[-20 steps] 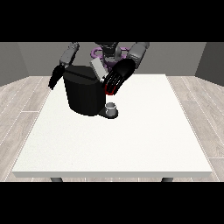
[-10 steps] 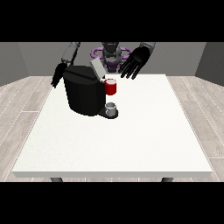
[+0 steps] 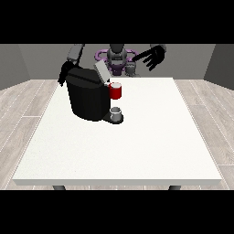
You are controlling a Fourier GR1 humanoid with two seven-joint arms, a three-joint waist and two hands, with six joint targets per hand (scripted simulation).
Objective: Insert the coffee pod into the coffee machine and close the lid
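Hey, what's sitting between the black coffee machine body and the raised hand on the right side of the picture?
In the front view, a red thing at the machine, beside the coffee machine; beyond it, nothing up to the hand at the view's right.

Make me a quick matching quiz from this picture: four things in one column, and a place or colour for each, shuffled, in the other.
Things:
1. black coffee machine
2. red thing at the machine
3. hand at the view's right
4. large white table

Descriptions:
A. raised in the air, fingers spread
B. carries the machine
C. at the machine's front, up high
D. stands at the table's left rear

Pairs: 1-D, 2-C, 3-A, 4-B
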